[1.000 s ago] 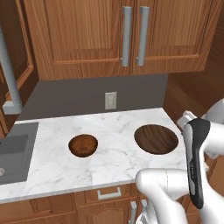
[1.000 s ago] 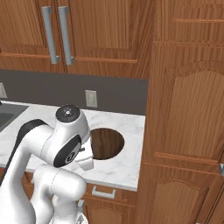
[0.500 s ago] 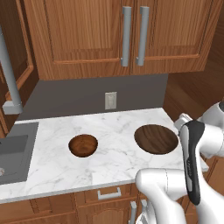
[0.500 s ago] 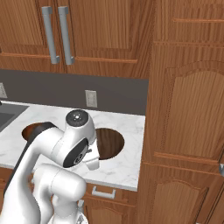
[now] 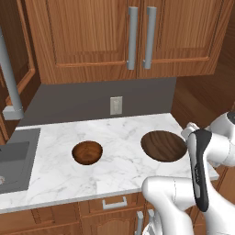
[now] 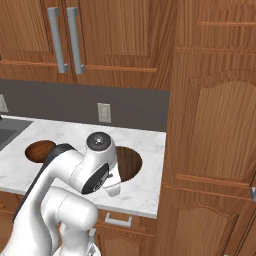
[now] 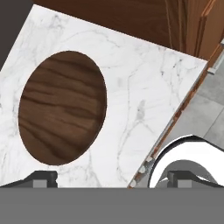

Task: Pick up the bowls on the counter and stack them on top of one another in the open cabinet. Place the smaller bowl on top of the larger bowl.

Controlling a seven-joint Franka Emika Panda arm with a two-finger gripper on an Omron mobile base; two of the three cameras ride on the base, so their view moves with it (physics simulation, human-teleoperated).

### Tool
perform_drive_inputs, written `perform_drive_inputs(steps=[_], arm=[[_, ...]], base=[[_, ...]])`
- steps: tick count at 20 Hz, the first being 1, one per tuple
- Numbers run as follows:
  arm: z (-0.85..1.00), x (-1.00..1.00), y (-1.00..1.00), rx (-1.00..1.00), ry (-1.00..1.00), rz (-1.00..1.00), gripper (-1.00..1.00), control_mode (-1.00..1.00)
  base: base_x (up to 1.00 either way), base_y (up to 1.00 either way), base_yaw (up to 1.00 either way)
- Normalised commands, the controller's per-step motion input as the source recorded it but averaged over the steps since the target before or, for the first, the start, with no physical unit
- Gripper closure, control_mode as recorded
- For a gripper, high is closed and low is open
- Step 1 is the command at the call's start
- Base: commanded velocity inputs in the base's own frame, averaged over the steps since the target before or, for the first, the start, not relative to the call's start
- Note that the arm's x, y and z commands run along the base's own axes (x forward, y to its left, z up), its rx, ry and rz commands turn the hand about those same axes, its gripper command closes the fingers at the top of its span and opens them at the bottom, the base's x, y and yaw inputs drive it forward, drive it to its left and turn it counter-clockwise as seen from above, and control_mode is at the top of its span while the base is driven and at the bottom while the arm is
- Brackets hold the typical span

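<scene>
Dark-brown wide wooden bowl [image 5: 164, 146] and small reddish-brown wooden bowl [image 5: 87, 152] apparently empty on white marble counter [image 5: 119, 165]; gripper [image 7: 112, 178] spread wide, holding nothing.

Even flat rendered light, sharp throughout, no glare, no blur, shadows faint
</scene>
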Motion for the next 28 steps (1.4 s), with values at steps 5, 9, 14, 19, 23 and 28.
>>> perform_drive_inputs(steps=[5,9,14,19,23,28], arm=[[-0.16,0.22,-0.07,0.01,-0.02,0.03,-1.0,-1.0],[-0.2,0.2,-0.06,0.0,0.0,0.03,-1.0,-1.0],[-0.17,0.23,-0.07,0.02,0.03,0.03,-1.0,-1.0],[-0.17,0.24,-0.03,0.01,0.01,0.02,-1.0,-1.0],[-0.18,0.23,-0.03,0.01,0.01,0.02,-1.0,-1.0],[-0.2,0.22,-0.05,0.01,0.01,0.02,-1.0,-1.0]], base=[[0.0,0.0,0.0],[0.0,0.0,0.0],[0.0,0.0,0.0],[0.0,0.0,0.0],[0.0,0.0,0.0],[0.0,0.0,0.0]])
